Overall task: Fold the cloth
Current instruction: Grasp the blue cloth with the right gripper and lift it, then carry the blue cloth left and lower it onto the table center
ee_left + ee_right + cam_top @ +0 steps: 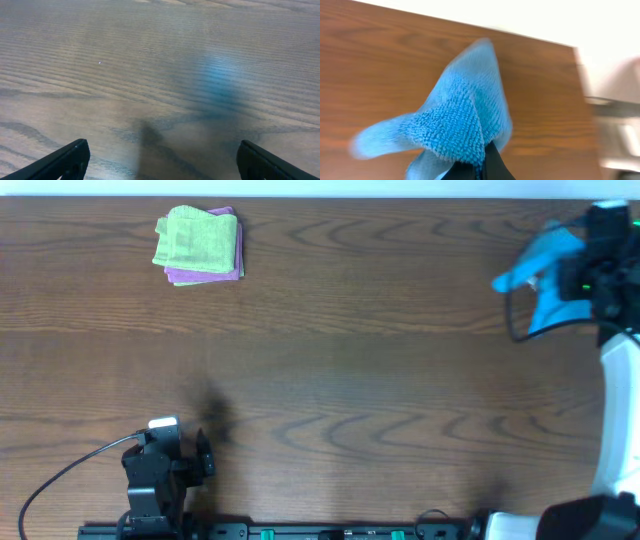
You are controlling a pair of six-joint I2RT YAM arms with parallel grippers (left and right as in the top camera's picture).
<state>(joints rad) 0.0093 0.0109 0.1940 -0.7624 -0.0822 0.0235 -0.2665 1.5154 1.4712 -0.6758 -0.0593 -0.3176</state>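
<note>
**Table**. A dark, wood-grained surface that fills the overhead view, with a pale strip beyond its far edge. In the left wrist view a soft blue patch lies on the grain ahead of the fingers; what causes it cannot be told.

**Right arm**. It stands at the table's right edge. A white link rises from the near right corner to black wrist parts near the far right corner.

**Left arm**. A black unit at the near edge, left of centre, well apart from everything else on the table. Its shadow falls on the wood just beside it.

**The cloth**. Bright sky-blue terry, at the far right of the table, gathered and hanging from the right arm's end rather than lying spread out. In the right wrist view it rises as a bunched peak with one corner trailing left, its looped weave plainly visible and its edges blurred. Whether any part touches the table cannot be told.

**Folded cloths.** A light green folded cloth lies on top of a pink/purple folded cloth near the far left corner, well apart from both arms.

**Right gripper**. Its jaws are pinched fully together on a fold of the cloth. Only the dark finger ends show below the fabric.

**Left gripper**. It is spread wide. The two black fingertips sit at opposite lower corners of the left wrist view with bare wood between them, and they grip nothing.

**Cable**. A thin black loop that curves from the left arm toward the near left corner.
</note>
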